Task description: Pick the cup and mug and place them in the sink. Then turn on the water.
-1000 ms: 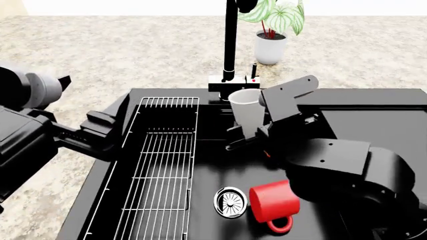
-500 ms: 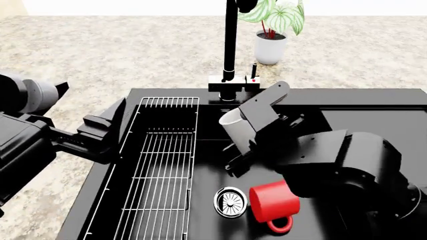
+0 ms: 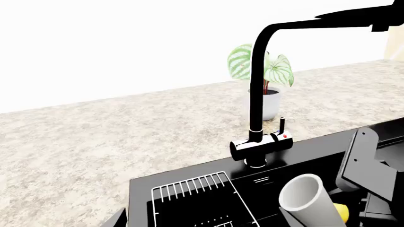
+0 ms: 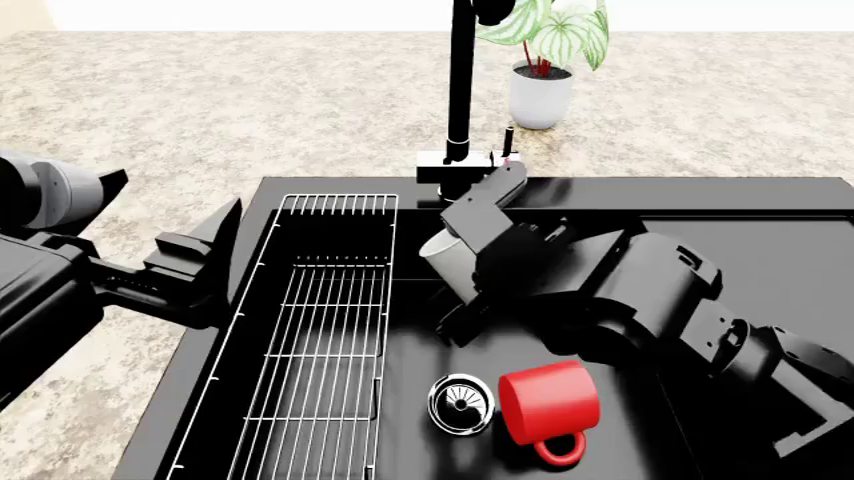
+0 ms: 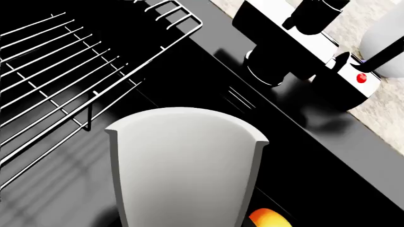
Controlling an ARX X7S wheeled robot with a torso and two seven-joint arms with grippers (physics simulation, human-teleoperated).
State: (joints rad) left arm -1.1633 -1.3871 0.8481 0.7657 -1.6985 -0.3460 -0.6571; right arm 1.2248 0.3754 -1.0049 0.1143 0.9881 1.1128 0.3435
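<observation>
- Left wrist view: the cup (image 3: 311, 198) is leaning mouth-up and tilted, caught in the right gripper (image 3: 353, 189), below and in front of the faucet (image 3: 256, 94). The tilt is probably readying it to be laid inside the sink (image 3: 189, 198). The tips of the left claw are showing at the bottom edge, spread apart.
- Head view: the right gripper (image 4: 470, 262) is pinching the cup (image 4: 450, 262) over the sink (image 4: 747, 215), between the rack (image 4: 320, 330) and the arm. The mug (image 4: 547, 405) is lying on its side in the basin, beside the drain (image 4: 461, 405), so half the placing seems done. The left gripper (image 4: 214, 255) is waiting at the sink's left rim, spread apart.
- Right wrist view: the cup (image 5: 183, 165) is filling the frame, held over the basin floor near the lever (image 5: 360, 78), which looks close for the later water step.
</observation>
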